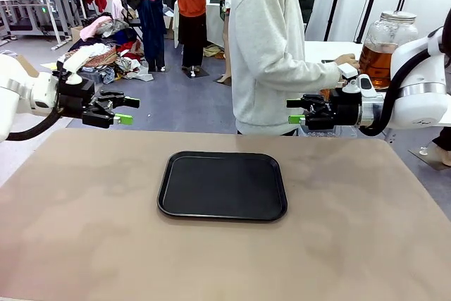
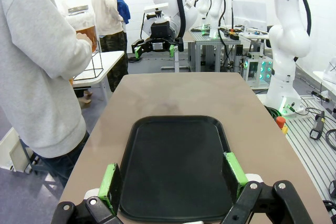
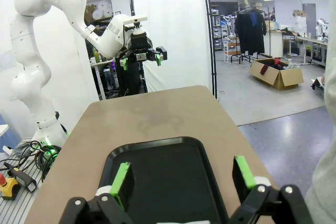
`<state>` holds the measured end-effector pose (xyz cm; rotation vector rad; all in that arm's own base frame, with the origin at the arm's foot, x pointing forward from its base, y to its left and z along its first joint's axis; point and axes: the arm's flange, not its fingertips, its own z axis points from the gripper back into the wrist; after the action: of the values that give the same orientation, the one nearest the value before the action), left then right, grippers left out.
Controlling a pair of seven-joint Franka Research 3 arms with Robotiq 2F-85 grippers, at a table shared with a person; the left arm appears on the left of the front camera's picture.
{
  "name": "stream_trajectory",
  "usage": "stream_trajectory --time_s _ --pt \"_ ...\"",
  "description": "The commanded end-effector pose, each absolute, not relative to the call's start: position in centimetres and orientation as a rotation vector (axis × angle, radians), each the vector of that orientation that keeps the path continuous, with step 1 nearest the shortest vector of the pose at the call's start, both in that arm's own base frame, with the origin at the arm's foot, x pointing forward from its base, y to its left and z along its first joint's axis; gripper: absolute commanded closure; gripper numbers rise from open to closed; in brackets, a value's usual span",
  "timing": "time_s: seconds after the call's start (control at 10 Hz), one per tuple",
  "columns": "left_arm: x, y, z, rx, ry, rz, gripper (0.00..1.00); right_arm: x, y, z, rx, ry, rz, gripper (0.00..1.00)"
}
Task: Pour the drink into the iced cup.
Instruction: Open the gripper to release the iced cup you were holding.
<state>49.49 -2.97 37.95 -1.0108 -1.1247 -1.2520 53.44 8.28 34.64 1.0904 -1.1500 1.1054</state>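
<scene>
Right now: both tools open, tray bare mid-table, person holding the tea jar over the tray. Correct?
One error: the jar isn't over the tray. The front view shows it behind the right arm, on a side table, with the person's hand at it. Rest holds.

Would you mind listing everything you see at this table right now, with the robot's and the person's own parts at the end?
tray: one, black, bare, lying flat at the middle of the table.
table: one, tan top, between the robot and the person.
glass jar: one, clear with a lid, amber-brown drink inside, on a white side table at the far right, beyond the main table.
left gripper: one, black with green pads, open, hovering at the table's left edge, holding nothing.
right gripper: one, black with green pads, open, hovering at the far right, holding nothing.
person: one, pale grey sweatshirt, standing at the far side, turned toward the jar.
person's hand: one, reaching toward the jar.
</scene>
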Motion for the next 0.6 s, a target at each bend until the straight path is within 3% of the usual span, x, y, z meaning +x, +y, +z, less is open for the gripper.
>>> stream_trajectory --time_s 0.0,0.5 --pt "49.36 -2.92 38.15 -1.014 -1.129 -1.254 0.0 53.51 8.27 34.81 1.085 -1.153 1.108 0.0" --pt "49.36 -2.92 38.15 -1.014 -1.129 -1.254 0.0 53.51 8.27 34.81 1.085 -1.153 1.108 0.0"
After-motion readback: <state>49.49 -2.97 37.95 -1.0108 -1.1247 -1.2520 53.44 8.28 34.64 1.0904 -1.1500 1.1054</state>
